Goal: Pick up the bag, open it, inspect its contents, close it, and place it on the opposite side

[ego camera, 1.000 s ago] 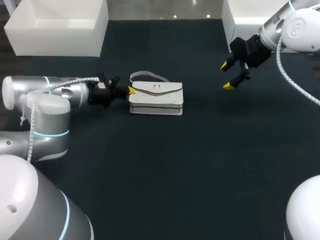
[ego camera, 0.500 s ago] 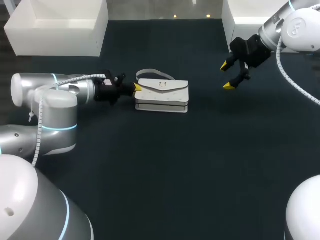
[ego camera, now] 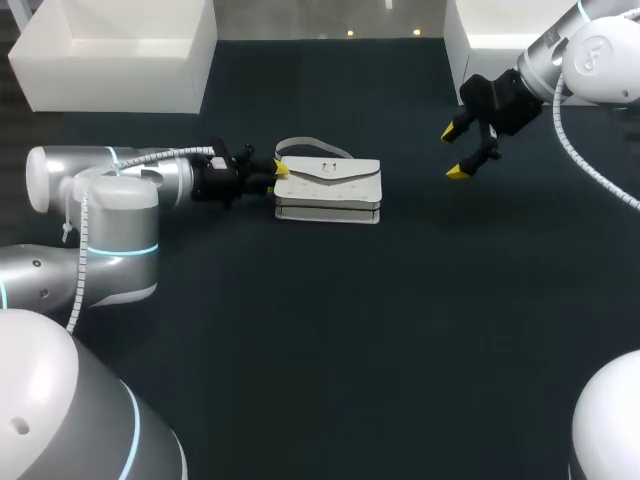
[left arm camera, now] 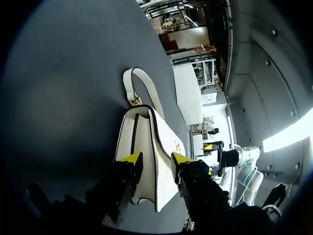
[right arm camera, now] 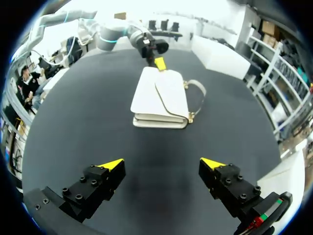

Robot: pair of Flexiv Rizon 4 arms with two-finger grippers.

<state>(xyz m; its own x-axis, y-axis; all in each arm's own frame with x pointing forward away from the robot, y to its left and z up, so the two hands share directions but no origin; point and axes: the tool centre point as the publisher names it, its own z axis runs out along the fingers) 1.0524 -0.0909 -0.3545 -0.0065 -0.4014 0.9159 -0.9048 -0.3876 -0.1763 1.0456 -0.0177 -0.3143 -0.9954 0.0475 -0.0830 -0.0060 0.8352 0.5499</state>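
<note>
A white flap bag (ego camera: 328, 190) lies flat and closed on the dark table, just behind the middle, its strap (ego camera: 300, 148) looped behind it. My left gripper (ego camera: 280, 170) is at the bag's left end. In the left wrist view the gripper (left arm camera: 155, 160) stands open, its yellow tips straddling the near edge of the bag (left arm camera: 146, 147). My right gripper (ego camera: 458, 152) hangs open above the table at the far right, well apart from the bag. From the right wrist view, the bag (right arm camera: 161, 98) lies ahead of that gripper (right arm camera: 161, 166), with my left gripper (right arm camera: 159, 62) at its far end.
A white bin (ego camera: 120, 50) stands at the back left corner and another white bin (ego camera: 490, 40) at the back right. Dark table surface (ego camera: 330, 330) stretches in front of the bag and to its right.
My left arm has slid the bag a little to the right across the table, and its fingers have come apart. The right arm has stayed still.
</note>
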